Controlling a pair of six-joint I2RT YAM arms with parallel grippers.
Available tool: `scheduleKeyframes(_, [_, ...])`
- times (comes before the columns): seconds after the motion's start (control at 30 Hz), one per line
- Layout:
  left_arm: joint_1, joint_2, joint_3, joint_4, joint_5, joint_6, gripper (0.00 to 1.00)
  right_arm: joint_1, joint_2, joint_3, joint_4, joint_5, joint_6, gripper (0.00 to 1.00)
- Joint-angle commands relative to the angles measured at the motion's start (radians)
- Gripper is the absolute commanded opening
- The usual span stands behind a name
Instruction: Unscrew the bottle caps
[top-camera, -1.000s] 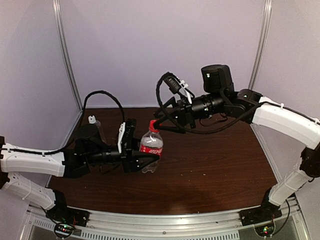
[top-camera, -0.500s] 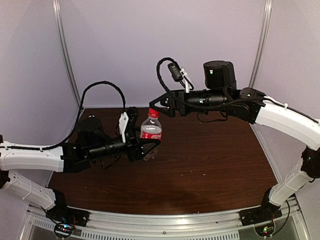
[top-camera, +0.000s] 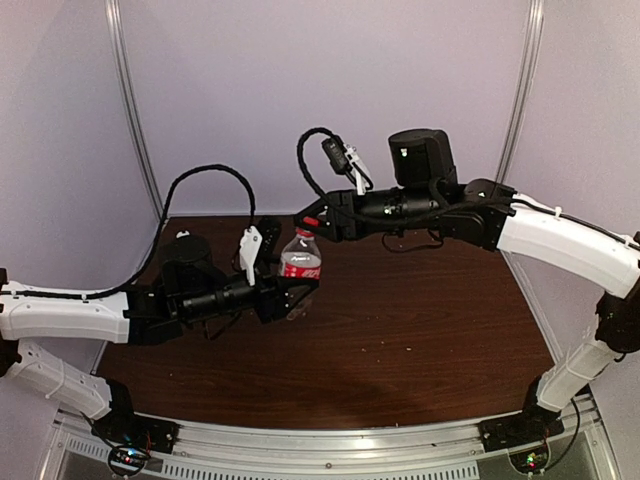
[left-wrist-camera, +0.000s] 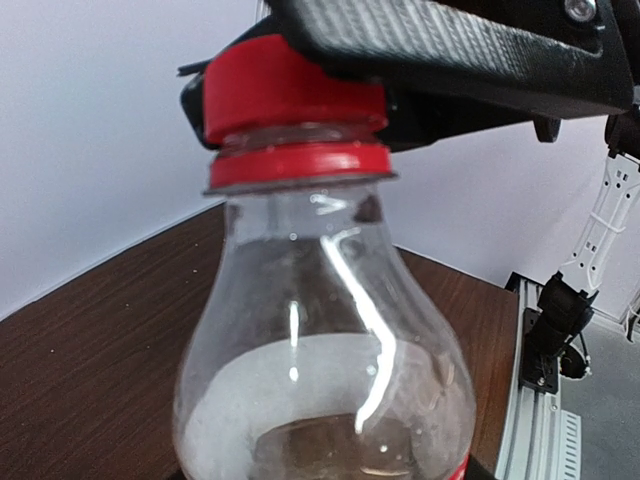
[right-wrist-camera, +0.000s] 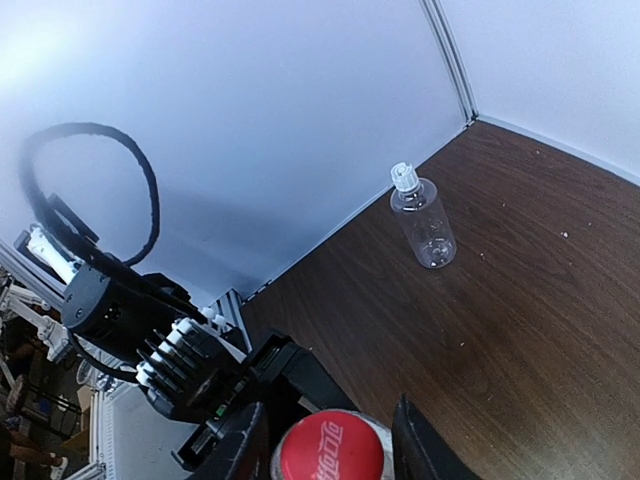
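A small clear bottle with a red label band (top-camera: 301, 268) is held upright above the middle of a dark wooden table (top-camera: 420, 330), inside a pale-walled enclosure. The left arm (top-camera: 60, 318) reaches in from the left, and the left arm's jaws are closed around the bottle's lower body to brace it. The right arm (top-camera: 550, 235) reaches across from the right at neck height. The right arm's jaws sit on either side of the red cap (left-wrist-camera: 270, 100) and are still closing on it, one black finger pressed over its top edge. The cap is seated on the neck, above its red collar ring, with a gap showing. A second, plain bottle (right-wrist-camera: 428, 232) stands alone at the far left corner of the table, its white cap (right-wrist-camera: 403, 177) on. The step in hand appears to be the first unscrewing, the red cap, with the jaws closing for another grip. The next move probably calls for the right wrist to rotate while the left holds the bottle firm, then a lift once the thread lets go.
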Motion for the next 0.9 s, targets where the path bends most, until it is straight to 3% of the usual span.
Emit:
scheduleKeyframes(0.0, [-0.005, -0.002, 0.031, 0.030, -0.028, 0.007, 0.36, 0.011, 0.007, 0.025, 0.016, -0.010, 0.003, 0.40])
scheduleKeyframes(0.53, [-0.004, -0.029, 0.012, 0.054, -0.021, 0.008, 0.36, 0.012, 0.011, 0.014, 0.034, -0.081, -0.068, 0.26])
scheduleKeyframes(0.7, [-0.004, -0.055, -0.023, 0.109, 0.126, 0.021, 0.36, -0.007, 0.033, 0.025, 0.014, -0.306, -0.293, 0.25])
scheduleKeyframes(0.87, [-0.003, -0.079, -0.051, 0.163, 0.410, 0.016, 0.35, -0.030, 0.083, 0.097, -0.142, -0.611, -0.611, 0.27])
